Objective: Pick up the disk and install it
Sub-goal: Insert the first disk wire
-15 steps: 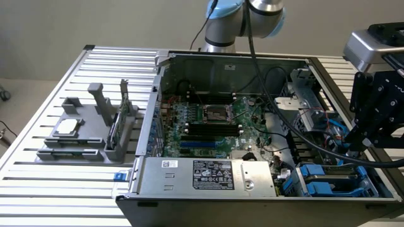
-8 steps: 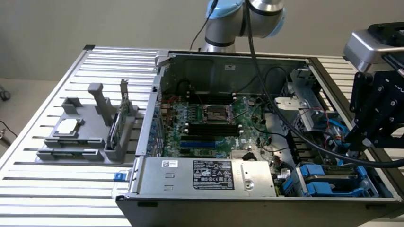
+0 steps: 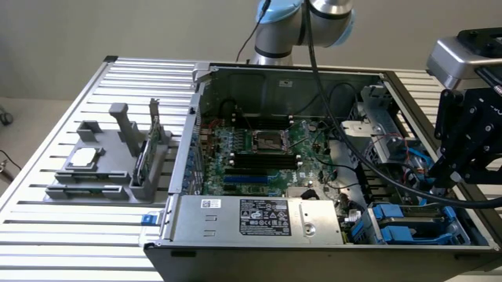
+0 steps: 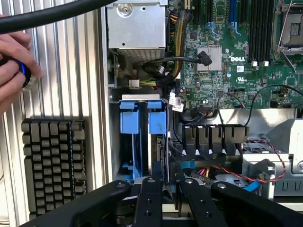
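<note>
**Item: the disk** [image 4: 158,127]. Presented edge-on in the wrist view and clamped between the narrowly set fingers [image 4: 152,196] of the gripper [image 4: 170,182].
**Orientation:** the long axis runs from the gripper straight down into the drive bay [image 4: 115,142], with the blue carrier end leading.
**Position:** the blue end is seen just beside a second blue carrier [image 4: 129,118] already seated in the same bay. This is at the corner of the open computer case [image 3: 235,258], near the power supply [image 4: 136,23].
**Also noted:** the motherboard [image 4: 236,52], and a person's hand [image 4: 14,61] on the slatted table [image 4: 71,61].
</note>
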### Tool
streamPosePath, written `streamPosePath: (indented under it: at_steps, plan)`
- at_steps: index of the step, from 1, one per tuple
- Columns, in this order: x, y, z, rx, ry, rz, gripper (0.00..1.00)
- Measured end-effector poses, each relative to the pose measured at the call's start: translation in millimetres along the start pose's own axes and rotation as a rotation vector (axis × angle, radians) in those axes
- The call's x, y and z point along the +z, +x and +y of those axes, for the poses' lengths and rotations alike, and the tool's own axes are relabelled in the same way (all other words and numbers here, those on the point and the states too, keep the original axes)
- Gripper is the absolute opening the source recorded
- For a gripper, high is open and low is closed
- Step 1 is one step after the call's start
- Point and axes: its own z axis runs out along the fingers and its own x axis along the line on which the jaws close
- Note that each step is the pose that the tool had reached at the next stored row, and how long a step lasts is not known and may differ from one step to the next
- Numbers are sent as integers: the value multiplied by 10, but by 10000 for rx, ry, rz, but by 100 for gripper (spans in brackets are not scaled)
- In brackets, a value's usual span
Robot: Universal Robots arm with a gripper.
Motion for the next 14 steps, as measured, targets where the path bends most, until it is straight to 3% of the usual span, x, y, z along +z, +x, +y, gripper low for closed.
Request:
streamPosePath:
  at_steps: [6, 14]
  plan:
    - [0, -1, -6, 120, -3, 5, 22]
    - [0, 0, -6, 1272, -24, 23, 22]
